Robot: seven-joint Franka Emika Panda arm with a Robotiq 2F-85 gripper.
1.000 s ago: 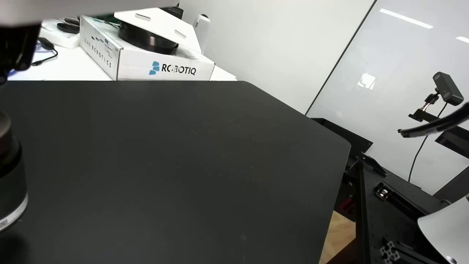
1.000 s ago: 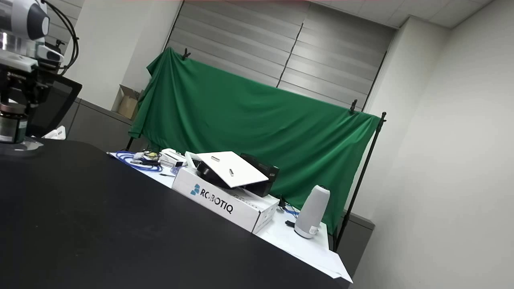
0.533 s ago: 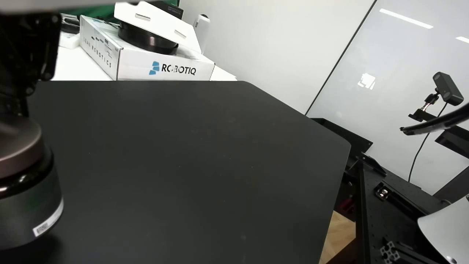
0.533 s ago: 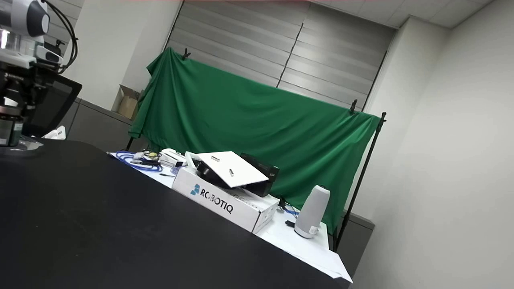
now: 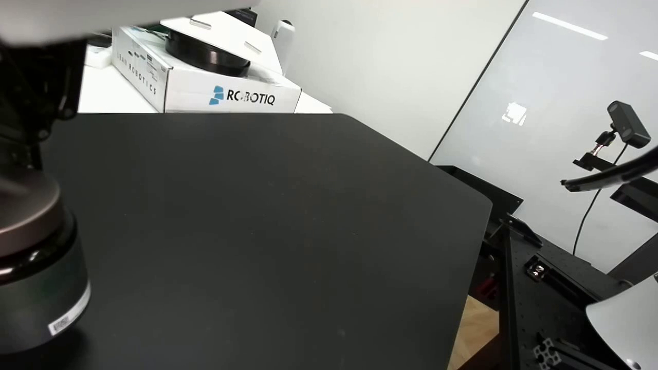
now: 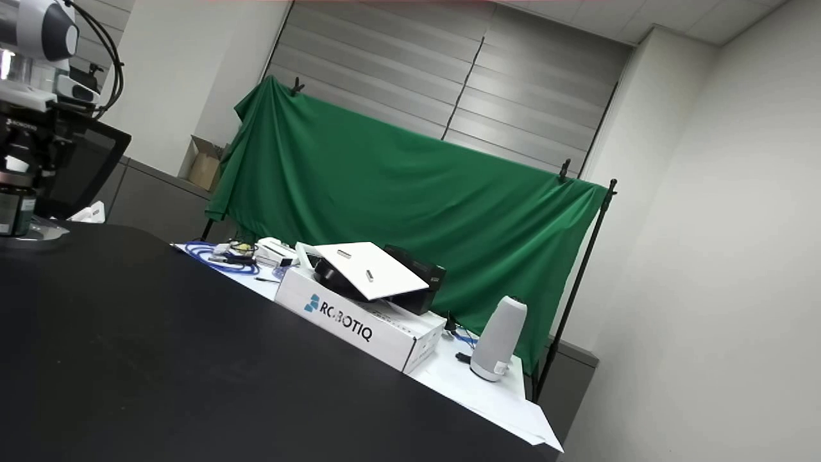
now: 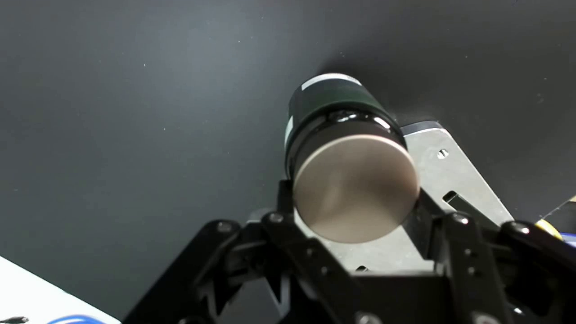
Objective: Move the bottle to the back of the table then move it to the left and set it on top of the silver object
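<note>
- the gripper (image 7: 352, 200) was clamped across the lid (image 7: 355, 189) of the bottle (image 7: 348, 155), presumably to leave its base free for setting down.
- the bottle seemed to hang just above the table (image 5: 267, 231); a shadow (image 5: 69, 347) lay under it.
- in the wrist view its base showed past the edge of the silver plate (image 7: 450, 175), so a shift over it was probably needed before release.

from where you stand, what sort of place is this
Most likely a robotics lab: there's a box marked ROBOTIQ, a mounted camera, and a green cloth hung up like a backdrop.
</note>
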